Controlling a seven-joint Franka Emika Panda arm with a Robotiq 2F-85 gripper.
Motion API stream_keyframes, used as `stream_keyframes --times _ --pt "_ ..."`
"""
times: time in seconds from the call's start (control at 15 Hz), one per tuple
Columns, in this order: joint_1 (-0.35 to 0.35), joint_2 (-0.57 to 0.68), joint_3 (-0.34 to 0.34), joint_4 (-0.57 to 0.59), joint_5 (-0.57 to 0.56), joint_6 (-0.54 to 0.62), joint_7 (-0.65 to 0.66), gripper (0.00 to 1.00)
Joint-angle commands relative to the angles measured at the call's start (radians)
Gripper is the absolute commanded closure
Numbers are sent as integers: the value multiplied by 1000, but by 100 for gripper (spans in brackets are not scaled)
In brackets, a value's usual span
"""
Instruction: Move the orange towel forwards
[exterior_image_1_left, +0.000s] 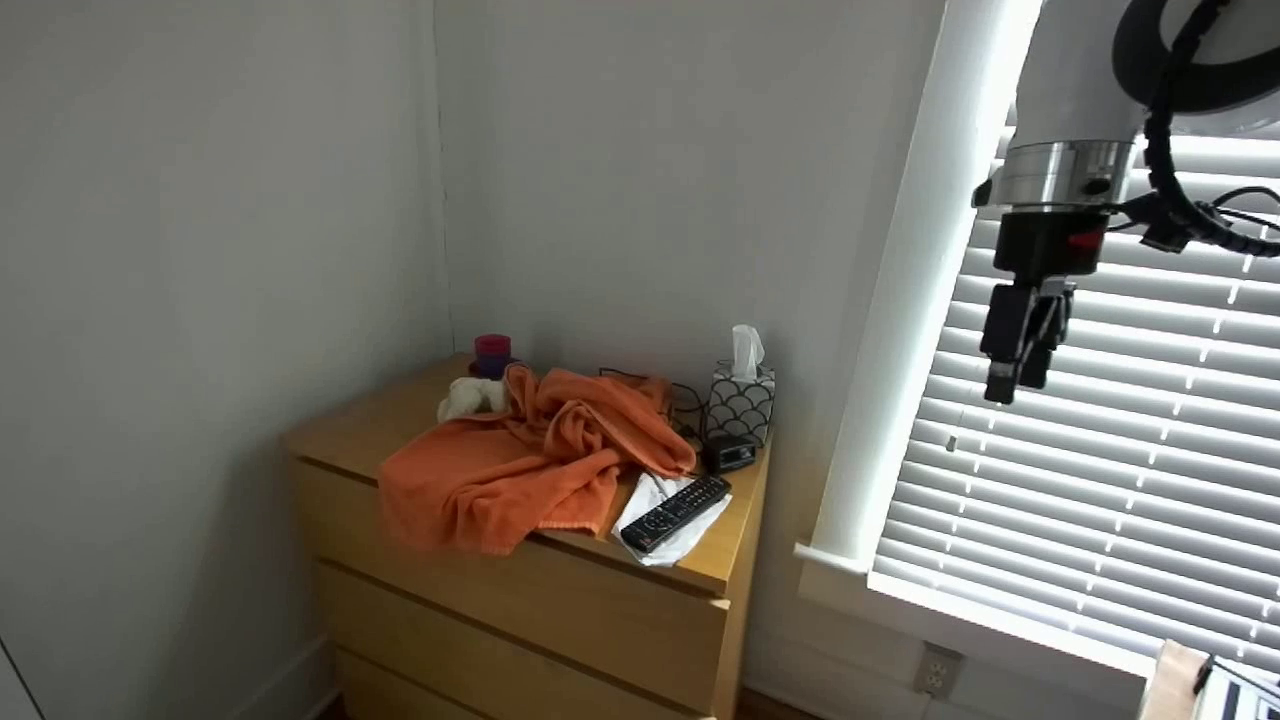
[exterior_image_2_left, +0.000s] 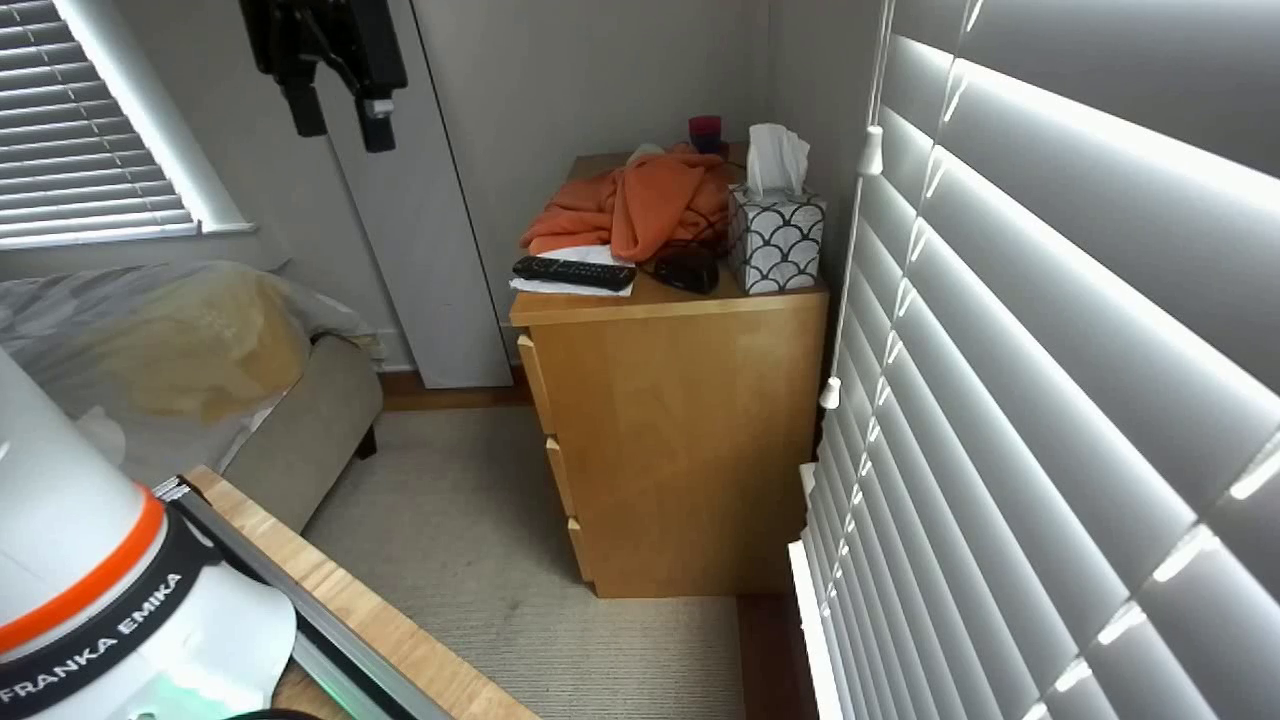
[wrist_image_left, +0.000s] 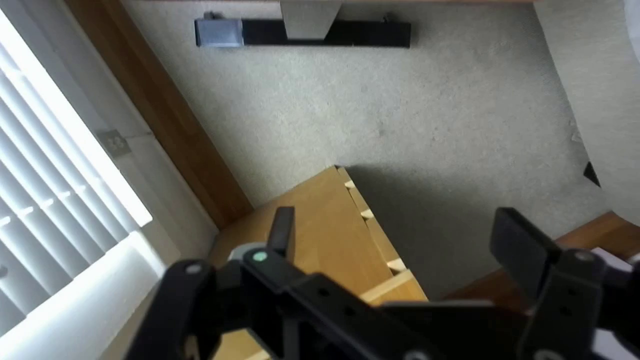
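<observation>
The orange towel (exterior_image_1_left: 540, 455) lies bunched on top of the wooden dresser (exterior_image_1_left: 500, 610), with one part hanging over the dresser's front edge. It also shows in an exterior view (exterior_image_2_left: 655, 205) as a crumpled heap behind the remote. My gripper (exterior_image_1_left: 1018, 388) is high in the air, well apart from the towel, in front of the window blinds. In an exterior view the gripper (exterior_image_2_left: 344, 130) points down with its fingers apart. In the wrist view the gripper (wrist_image_left: 395, 215) is open and empty above the dresser's side (wrist_image_left: 320, 225) and the carpet. The towel is out of the wrist view.
A black remote (exterior_image_1_left: 677, 513) on white paper, a small black device (exterior_image_1_left: 728, 454) and a tissue box (exterior_image_1_left: 740, 405) stand right of the towel. A pink and purple cup (exterior_image_1_left: 492, 356) and a whitish soft item (exterior_image_1_left: 470, 398) sit behind it. Window blinds (exterior_image_2_left: 1000, 400) flank the dresser.
</observation>
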Motion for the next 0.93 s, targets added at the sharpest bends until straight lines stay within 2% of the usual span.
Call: stream_keyframes --times 0.0,0.13,0.33,0.6,0.87 --pt "15 230 22 137 -42 187 -51 0" --pt "14 327 38 200 -75 292 -57 0" --pt "0 511 70 322 -155 389 -16 0" --pt "11 725 93 463 -259 440 56 0" --pt "37 886 83 571 -349 464 113 0"
